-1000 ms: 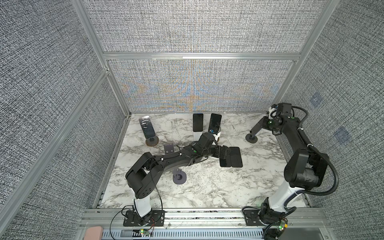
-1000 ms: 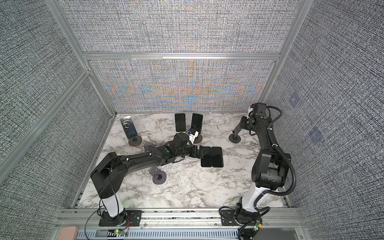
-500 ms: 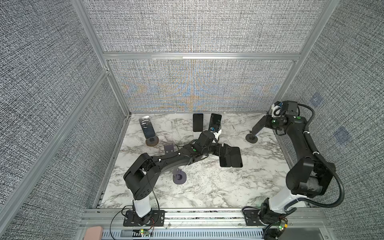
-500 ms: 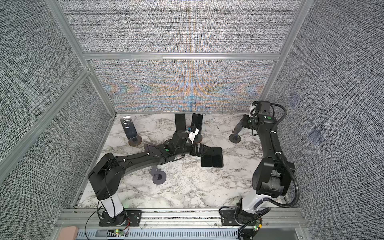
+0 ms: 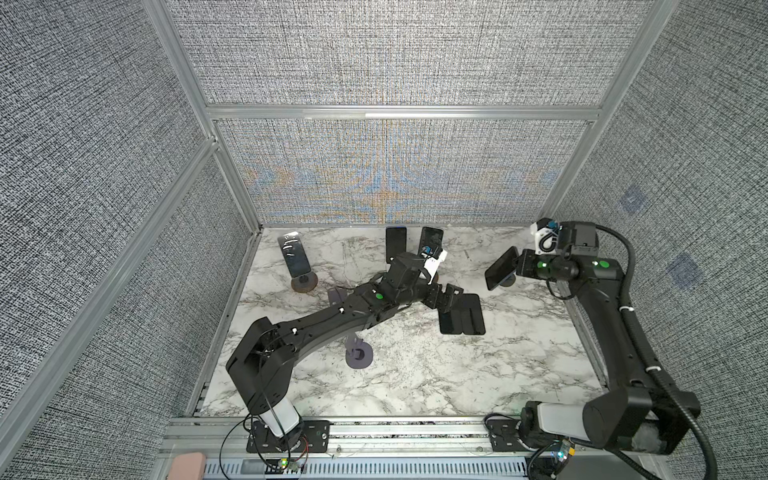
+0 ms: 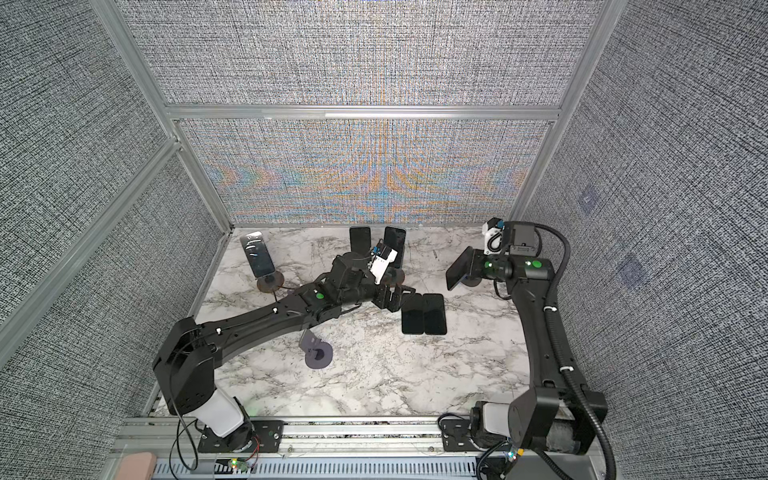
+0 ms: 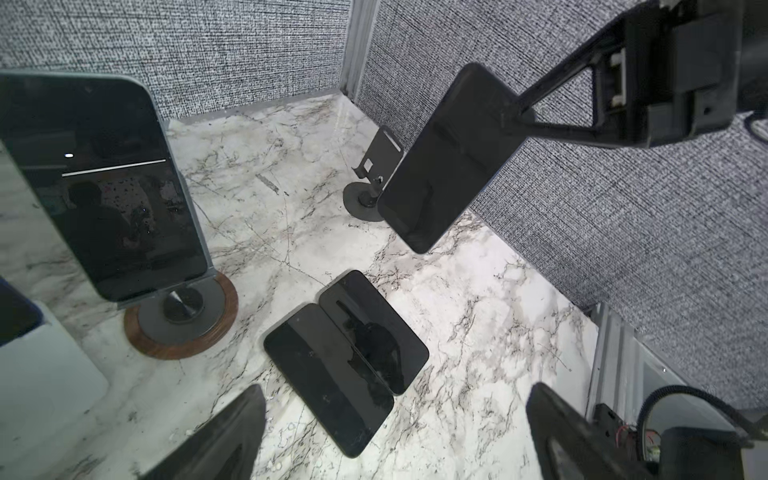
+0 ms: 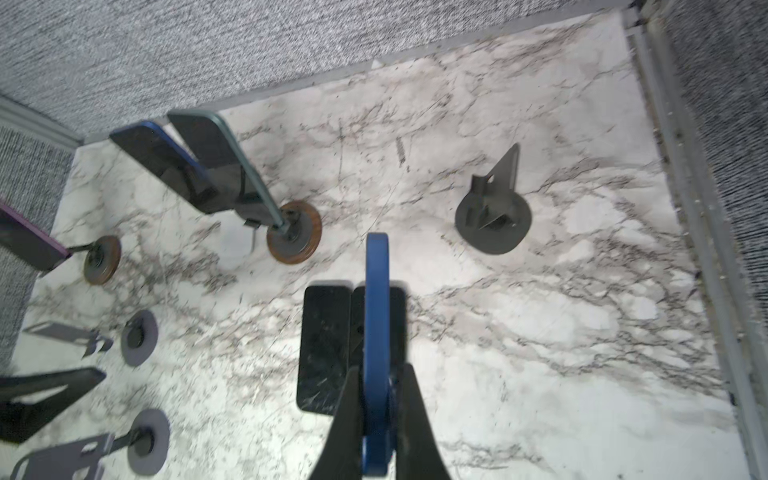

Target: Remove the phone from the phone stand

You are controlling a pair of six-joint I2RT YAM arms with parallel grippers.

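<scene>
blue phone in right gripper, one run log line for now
right gripper shut on blue phone, held in air | dark stand empty | left gripper open near two flat phones

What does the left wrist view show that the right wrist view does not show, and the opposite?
Only the left wrist view: the dark screen of the held phone. Only the right wrist view: that phone's blue edge, a purple phone on a stand, two empty grey stands. Both: the right gripper shut on the phone, two flat phones side by side, the empty dark stand.
</scene>
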